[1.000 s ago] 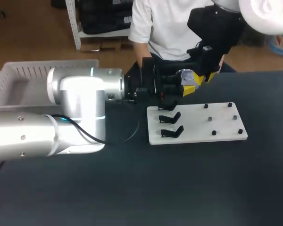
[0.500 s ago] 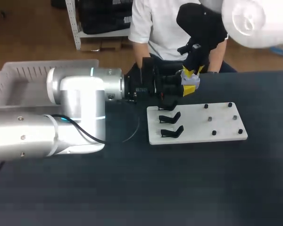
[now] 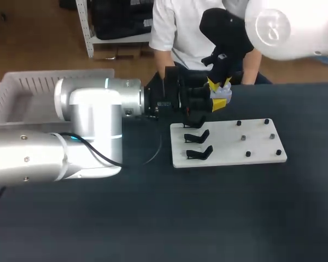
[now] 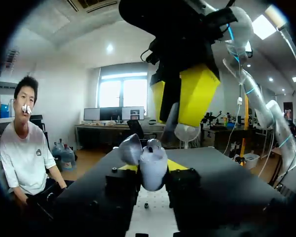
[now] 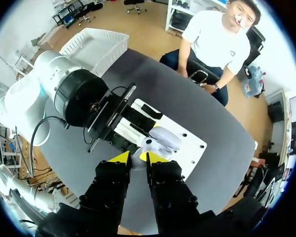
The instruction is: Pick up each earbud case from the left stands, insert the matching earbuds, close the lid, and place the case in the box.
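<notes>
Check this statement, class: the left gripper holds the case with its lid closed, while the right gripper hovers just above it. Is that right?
Not quite. The left wrist view shows the case with its lid open, not closed. The rest stands: the left gripper holds it, and the right gripper hovers just above it.

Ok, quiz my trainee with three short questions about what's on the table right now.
1. True or false: the pale lavender plastic earbud case, lid open, rests on the flat white rectangular stand board.
2. Which holds the case? A: the left gripper. B: the right gripper. C: a person's hand.
3. Fill in: the right gripper hangs just ____ the case.
Key: 1 false, it is held up off the board. 2 A. 3 above.
</notes>
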You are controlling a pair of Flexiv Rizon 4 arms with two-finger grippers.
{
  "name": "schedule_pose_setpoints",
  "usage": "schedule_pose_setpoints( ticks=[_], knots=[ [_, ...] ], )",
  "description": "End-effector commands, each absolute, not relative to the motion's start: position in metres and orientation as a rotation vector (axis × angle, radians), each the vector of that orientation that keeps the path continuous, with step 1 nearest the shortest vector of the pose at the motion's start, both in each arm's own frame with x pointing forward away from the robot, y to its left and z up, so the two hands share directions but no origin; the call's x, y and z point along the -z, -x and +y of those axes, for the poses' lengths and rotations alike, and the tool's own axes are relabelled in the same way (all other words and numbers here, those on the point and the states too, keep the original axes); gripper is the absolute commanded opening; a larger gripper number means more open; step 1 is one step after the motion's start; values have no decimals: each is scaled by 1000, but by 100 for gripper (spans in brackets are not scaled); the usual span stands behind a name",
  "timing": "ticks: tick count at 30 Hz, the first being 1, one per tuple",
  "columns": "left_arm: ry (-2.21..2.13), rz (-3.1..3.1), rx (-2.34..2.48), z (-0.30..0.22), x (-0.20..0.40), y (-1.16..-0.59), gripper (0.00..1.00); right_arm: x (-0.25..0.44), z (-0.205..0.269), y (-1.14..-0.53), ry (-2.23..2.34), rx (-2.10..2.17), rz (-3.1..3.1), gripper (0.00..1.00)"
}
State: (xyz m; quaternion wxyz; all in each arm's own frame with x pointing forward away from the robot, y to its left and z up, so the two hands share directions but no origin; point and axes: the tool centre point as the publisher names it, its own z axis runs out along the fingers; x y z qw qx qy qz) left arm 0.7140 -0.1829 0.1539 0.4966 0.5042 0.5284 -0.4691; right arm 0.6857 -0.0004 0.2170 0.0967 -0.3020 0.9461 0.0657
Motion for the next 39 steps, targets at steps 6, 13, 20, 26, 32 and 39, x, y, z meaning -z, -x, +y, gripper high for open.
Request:
schedule_pose_setpoints(
  ticks=[6, 13, 20, 26, 32, 39],
  knots=[
    [-1218, 1276, 1135, -183, -153, -714, 0, -212, -4, -690, 881, -183, 2804, 0],
    [-1218, 1276, 1135, -183, -153, -714, 0, -209, -1, -693, 897, -166, 2802, 0],
    [-1218, 1276, 1135, -183, -153, -714, 0, -207, -1, -696, 896, -165, 2809, 0],
    [-1218, 1276, 1135, -183, -153, -714, 0, -205, -2, -699, 890, -160, 2816, 0],
    [-1218, 1276, 1135, -183, -153, -714, 0, -205, -2, -701, 881, -161, 2815, 0],
    [-1218, 1276, 1135, -183, -153, -714, 0, -205, -3, -702, 877, -164, 2817, 0]
  ],
)
